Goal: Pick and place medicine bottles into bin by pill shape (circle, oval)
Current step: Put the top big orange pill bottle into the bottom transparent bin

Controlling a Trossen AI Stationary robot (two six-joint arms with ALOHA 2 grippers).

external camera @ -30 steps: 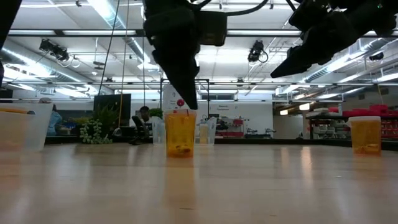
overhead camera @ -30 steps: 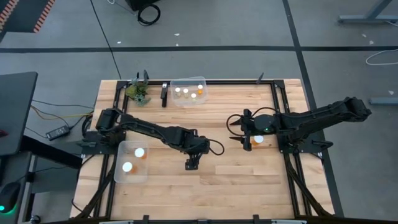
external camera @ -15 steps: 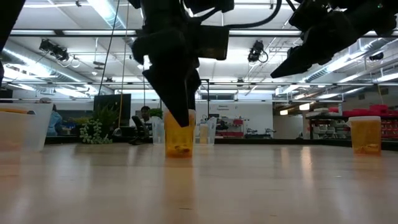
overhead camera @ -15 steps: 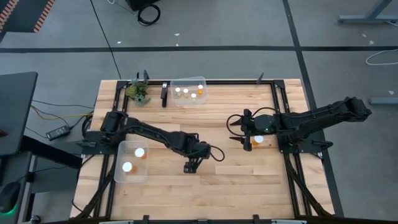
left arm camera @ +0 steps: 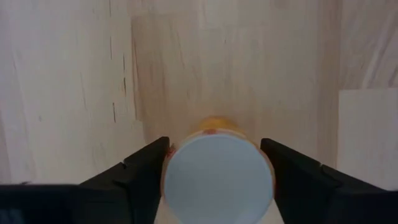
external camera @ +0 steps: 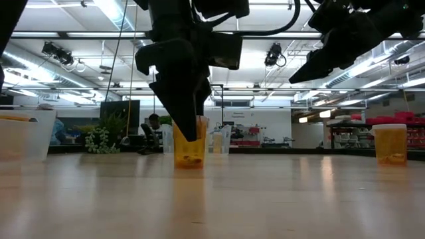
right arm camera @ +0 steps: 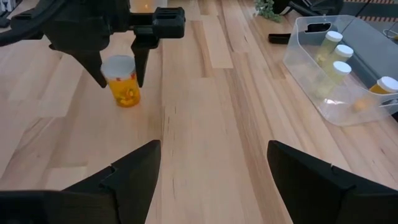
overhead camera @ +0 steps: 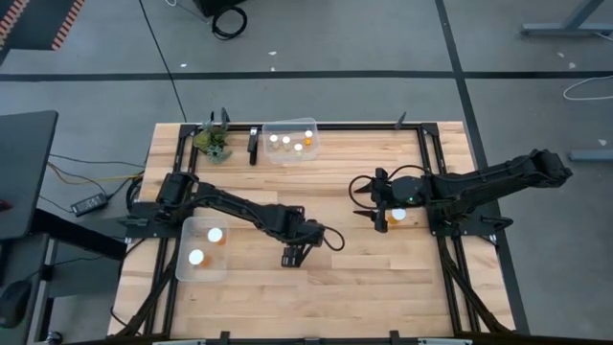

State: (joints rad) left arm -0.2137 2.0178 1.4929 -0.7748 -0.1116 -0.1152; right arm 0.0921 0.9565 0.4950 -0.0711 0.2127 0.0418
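High view, pale wood table, grey floor, left hand open astride bottle, right hand open.

pill shape (too blurred) inside bottle

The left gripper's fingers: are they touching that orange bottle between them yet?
Cannot tell. In the left wrist view the fingers flank the bottle very closely, but its white cap hides any gap or contact.
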